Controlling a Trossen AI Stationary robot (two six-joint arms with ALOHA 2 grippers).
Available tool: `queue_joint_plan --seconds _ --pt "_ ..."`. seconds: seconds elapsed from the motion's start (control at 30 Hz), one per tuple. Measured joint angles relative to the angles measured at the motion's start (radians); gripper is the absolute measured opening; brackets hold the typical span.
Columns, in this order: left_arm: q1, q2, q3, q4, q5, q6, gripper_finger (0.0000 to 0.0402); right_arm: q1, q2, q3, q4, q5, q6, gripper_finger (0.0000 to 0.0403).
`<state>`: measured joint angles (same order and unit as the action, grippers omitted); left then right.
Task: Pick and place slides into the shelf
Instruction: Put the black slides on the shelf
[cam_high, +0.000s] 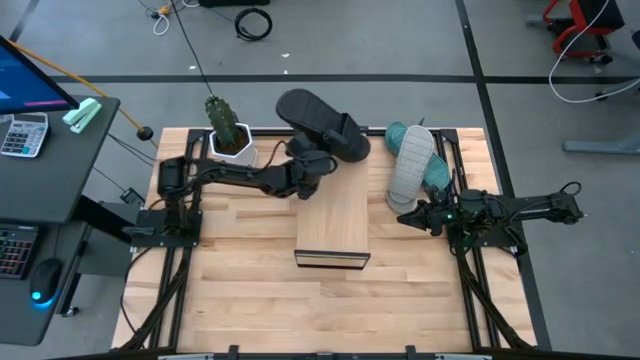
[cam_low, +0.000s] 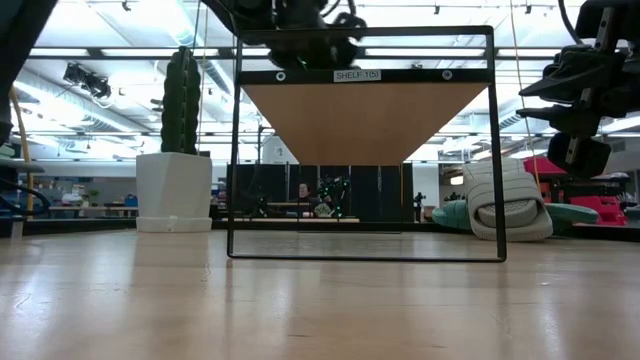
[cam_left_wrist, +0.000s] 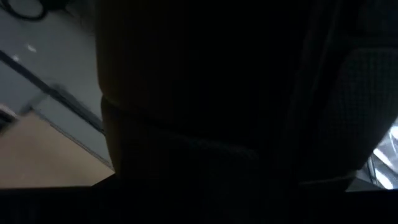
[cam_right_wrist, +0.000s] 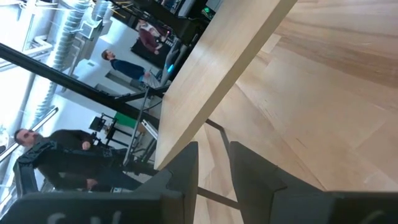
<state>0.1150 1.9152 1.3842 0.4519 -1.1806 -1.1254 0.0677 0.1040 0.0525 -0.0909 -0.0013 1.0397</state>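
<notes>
From above, we see the left gripper (cam_high: 322, 160) at centre frame, clamped on the black slide (cam_high: 322, 122), which runs diagonally from upper left to lower right just above the shelf (cam_high: 333, 222). The slide's long axis lies aslant to the shelf's length, and the shelf sits directly below it in frame, so we judge the left arm is the one to carry it down and in. The grey slide (cam_high: 410, 162) lies over the teal slide (cam_high: 437, 172) at right of centre, near the right gripper (cam_high: 418, 215), which waits just below them.

At table level, we see the shelf's board (cam_low: 365, 118) across the middle, the left arm's dark bulk at the top edge above it, and the grey slide (cam_low: 508, 205) at lower right.

The left wrist picture is almost wholly dark; we take the mass filling it for the held slide.

In the right wrist picture, its fingers (cam_right_wrist: 186, 168) stand narrowly parted, holding nothing, with the shelf board (cam_right_wrist: 217, 68) beyond.
</notes>
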Motion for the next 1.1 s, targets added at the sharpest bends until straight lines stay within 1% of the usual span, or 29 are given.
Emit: queue_joint_plan --seconds 0.1,0.2,0.3,0.43,0.57,0.7,0.83,1.1 --pt "0.000 0.063 0.078 0.028 0.034 0.077 0.0231 0.000 0.001 0.000 0.000 0.000 0.006 0.0098" --pt "0.000 0.092 0.132 0.029 0.026 0.129 0.0231 0.000 0.001 0.000 0.000 0.000 0.015 0.0098" --pt "0.010 0.097 0.148 0.030 0.016 0.177 0.0231 0.000 0.001 0.000 0.000 0.000 0.032 0.0098" --pt "0.021 0.097 0.148 0.025 0.012 0.174 0.0231 0.000 0.001 0.000 0.000 0.000 0.033 0.0098" --pt "0.013 0.101 0.148 -0.012 0.002 0.094 0.0231 0.000 0.001 0.000 0.000 0.000 0.022 0.0098" --pt "-0.009 0.103 0.148 -0.058 -0.067 0.027 0.0231 0.000 0.001 0.000 0.000 0.000 0.014 0.0098" --pt "-0.017 0.105 0.148 -0.112 -0.098 -0.024 0.0231 0.000 0.001 0.000 0.000 0.000 0.014 0.0098" --pt "-0.018 0.164 0.149 -0.104 -0.107 -0.180 0.0231 0.000 0.002 0.000 0.000 -0.004 0.015 0.0098"
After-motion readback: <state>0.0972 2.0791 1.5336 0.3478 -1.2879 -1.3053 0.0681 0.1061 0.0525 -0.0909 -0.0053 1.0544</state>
